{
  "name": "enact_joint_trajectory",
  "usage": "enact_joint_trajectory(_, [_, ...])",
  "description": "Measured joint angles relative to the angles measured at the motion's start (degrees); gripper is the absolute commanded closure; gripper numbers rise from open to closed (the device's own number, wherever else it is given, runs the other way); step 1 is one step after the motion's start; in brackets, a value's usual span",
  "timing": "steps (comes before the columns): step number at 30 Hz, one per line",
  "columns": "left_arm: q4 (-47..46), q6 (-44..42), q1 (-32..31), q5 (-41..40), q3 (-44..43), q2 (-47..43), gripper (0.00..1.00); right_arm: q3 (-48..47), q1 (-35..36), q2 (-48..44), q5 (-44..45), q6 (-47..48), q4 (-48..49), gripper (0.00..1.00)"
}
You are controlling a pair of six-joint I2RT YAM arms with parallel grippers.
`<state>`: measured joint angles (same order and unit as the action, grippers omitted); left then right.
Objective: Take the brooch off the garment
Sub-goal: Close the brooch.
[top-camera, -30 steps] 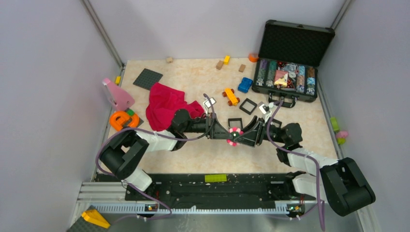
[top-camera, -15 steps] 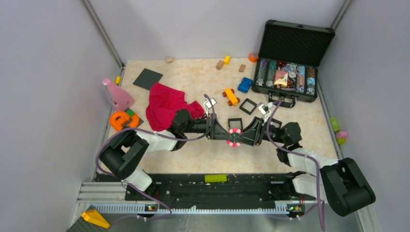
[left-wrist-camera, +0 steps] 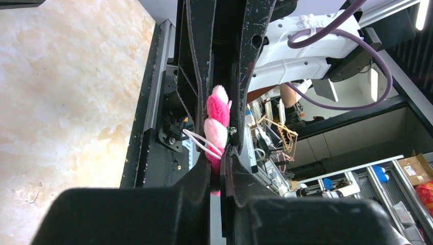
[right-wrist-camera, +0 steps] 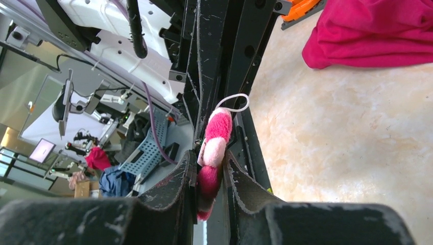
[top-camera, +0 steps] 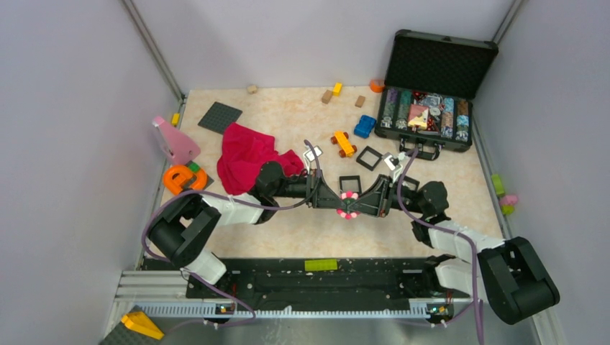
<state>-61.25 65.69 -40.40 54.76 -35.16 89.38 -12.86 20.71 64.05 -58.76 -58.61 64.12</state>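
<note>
The brooch (top-camera: 349, 204), a round pink-and-white flower disc with a dark centre, is held in the air between both grippers above the table's middle. My left gripper (top-camera: 341, 203) is shut on its left edge and my right gripper (top-camera: 359, 204) is shut on its right edge. In the left wrist view the fuzzy brooch (left-wrist-camera: 217, 128) is pinched edge-on between the jaws, a white loop trailing from it. The right wrist view shows the brooch (right-wrist-camera: 212, 148) the same way. The garment (top-camera: 249, 157), a crumpled magenta cloth, lies on the table to the left, apart from the brooch.
An open black case (top-camera: 430, 108) of chips stands at the back right. Black square frames (top-camera: 369, 157), an orange toy car (top-camera: 344, 144), a blue car (top-camera: 365, 126) and small blocks lie behind the grippers. An orange ring toy (top-camera: 183, 178) and a pink piece (top-camera: 175, 141) sit at the left edge.
Both grippers, now holding the brooch, stayed in place; the brooch sits in the same spot in the top view. Nothing else moved.
</note>
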Motion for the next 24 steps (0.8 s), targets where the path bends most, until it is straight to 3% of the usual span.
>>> enact_joint_trajectory(11, [6.56,-4.63,0.02,-2.27,0.0,-2.67,1.0,-1.97,0.0,-2.08,0.63,3.45,-9.68,0.93])
enact_joint_trajectory(16, [8.11,-6.03,0.07,-3.04,0.0,-3.02,1.0,-2.34,0.0,-2.03,1.01,3.58,-11.74,0.99])
enact_joint_trajectory(24, [8.79,-7.1,0.22,-4.07,0.02,-3.89,1.0,-3.43,0.0,-1.99,1.38,4.17,-13.51,1.0])
